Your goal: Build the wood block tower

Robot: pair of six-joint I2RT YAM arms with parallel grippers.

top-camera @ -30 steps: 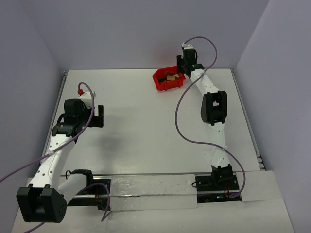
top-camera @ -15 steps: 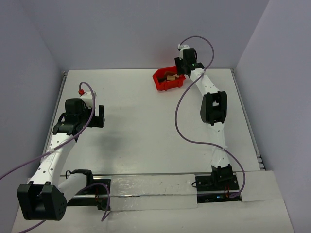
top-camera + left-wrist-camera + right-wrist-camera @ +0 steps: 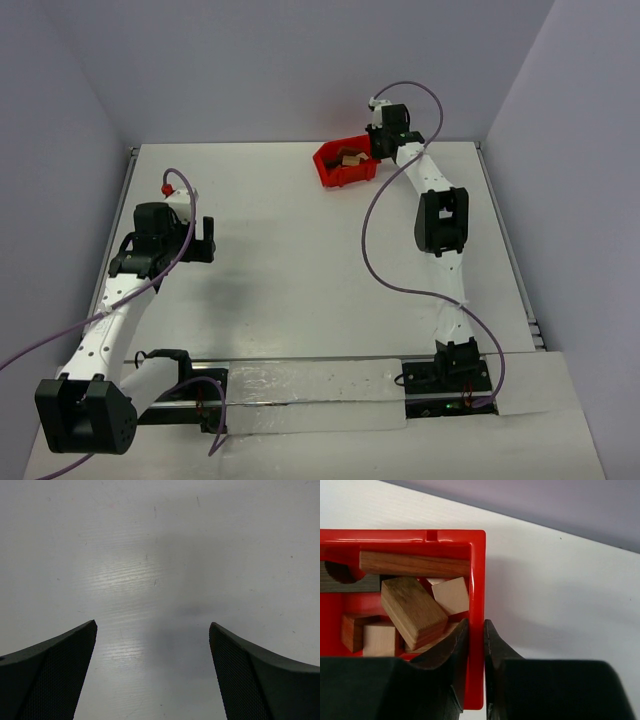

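Several wood blocks lie loose inside a red plastic bin at the far middle of the table; the bin also shows in the top view with tan blocks in it. A long bar, a flat brown block and pale cubes show, and a dark piece with a round notch. My right gripper is shut on the bin's right wall, one finger inside and one outside. My left gripper is open and empty over bare table at the left. No tower is in view.
The white table is bounded by grey-violet walls at the back and both sides. A purple cable hangs from the right arm across the table's right half.
The right wrist has moved slightly down at the bin's right end, and the bin looks unmoved. The left arm has hardly moved.
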